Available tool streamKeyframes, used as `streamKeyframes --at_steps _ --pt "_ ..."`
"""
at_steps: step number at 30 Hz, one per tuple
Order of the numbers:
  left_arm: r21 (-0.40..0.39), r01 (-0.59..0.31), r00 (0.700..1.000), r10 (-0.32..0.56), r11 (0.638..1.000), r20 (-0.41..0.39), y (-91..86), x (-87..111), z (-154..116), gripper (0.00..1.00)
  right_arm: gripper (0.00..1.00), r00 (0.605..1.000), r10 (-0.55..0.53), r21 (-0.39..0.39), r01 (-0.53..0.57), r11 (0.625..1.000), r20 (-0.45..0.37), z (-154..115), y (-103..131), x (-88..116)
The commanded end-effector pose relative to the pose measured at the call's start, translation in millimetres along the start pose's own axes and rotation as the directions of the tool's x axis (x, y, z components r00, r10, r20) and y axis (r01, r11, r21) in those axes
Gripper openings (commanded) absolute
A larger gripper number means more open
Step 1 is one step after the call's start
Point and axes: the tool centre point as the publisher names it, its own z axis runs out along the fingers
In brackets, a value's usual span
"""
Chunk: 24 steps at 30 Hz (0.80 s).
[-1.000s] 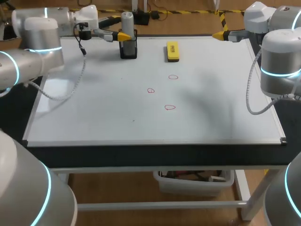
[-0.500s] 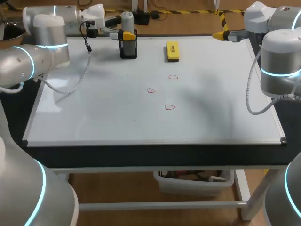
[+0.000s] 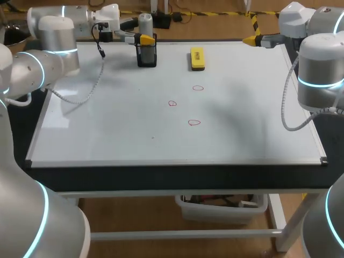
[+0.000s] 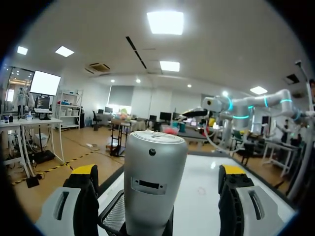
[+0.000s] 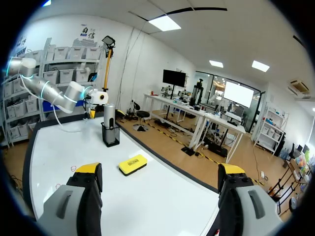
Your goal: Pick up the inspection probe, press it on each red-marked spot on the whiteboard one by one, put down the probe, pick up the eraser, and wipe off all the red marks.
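While the left tool (image 4: 157,172), spread, straddles the unlifted probe (image 3: 145,21) and the right tool (image 5: 158,172) hangs spread, all three red marks (image 3: 198,87) await pressing and wiping.

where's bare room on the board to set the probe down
Free: left half of the white whiteboard, the near strip before the red marks, right of the yellow eraser. Crowded: far edge, left pincer flanking the grey cylindrical probe in its black holder.

The probe (image 3: 145,22) stands in its holder (image 3: 147,56) left of the eraser (image 3: 197,58), behind the marks (image 3: 172,103).
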Motion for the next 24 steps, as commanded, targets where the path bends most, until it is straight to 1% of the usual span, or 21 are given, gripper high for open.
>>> streamKeyframes --at_steps 1,4,5,7,8,9,11,12,13,14,24 --pt "0.010 0.004 0.997 -0.003 1.000 -0.080 3.1 -6.9 3.0 1.00 1.00 1.000 0.000 -0.001 0.000 1.000 0.000 0.4 -0.5 -0.4" --pt "0.015 0.004 0.997 -0.003 1.000 -0.075 2.9 -6.7 5.0 1.00 1.00 1.000 0.000 -0.001 0.000 1.000 0.000 0.4 -0.5 -0.4" --pt "0.015 0.005 0.997 -0.003 1.000 -0.074 2.9 -6.6 5.4 0.91 1.00 1.000 0.000 -0.001 0.000 1.000 0.000 0.4 -0.5 -0.4" --pt "0.015 0.007 0.998 -0.006 1.000 -0.067 3.0 -6.6 5.6 0.67 1.00 1.000 0.000 -0.001 0.000 1.000 0.000 0.4 -0.5 -0.4" --pt "0.013 0.006 0.998 -0.005 1.000 -0.064 3.0 -6.7 5.6 0.58 1.00 1.000 0.000 -0.001 0.000 1.000 0.000 0.4 -0.5 -0.4" --pt "0.007 0.002 0.998 -0.001 1.000 -0.061 3.0 -6.8 5.5 0.47 1.00 1.000 0.000 -0.001 0.000 1.000 0.000 0.4 -0.5 -0.4" --pt "0.004 -0.003 0.998 0.003 1.000 -0.065 2.5 -5.5 6.1 0.38 1.00 1.000 0.000 -0.001 0.000 1.000 0.000 0.4 -0.5 -0.4" --pt "0.002 -0.004 0.998 0.004 1.000 -0.065 2.4 -5.4 6.1 0.25 1.00 1.000 0.000 -0.001 0.000 1.000 0.000 0.4 -0.5 -0.4" --pt "0.001 -0.005 0.998 0.005 1.000 -0.065 2.4 -5.3 6.0 0.15 1.00 1.000 0.000 -0.001 0.000 1.000 0.000 0.4 -0.5 -0.4" --pt "0.000 -0.006 0.998 0.006 1.000 -0.065 2.3 -5.0 5.9 0.00 1.00 1.000 0.000 -0.001 0.000 1.000 0.000 0.4 -0.5 -0.4" --pt "-0.007 -0.020 0.998 0.020 1.000 -0.062 0.5 -2.1 1.8 0.00 1.00 1.000 0.000 -0.001 0.000 1.000 0.000 0.4 -0.5 -0.4"
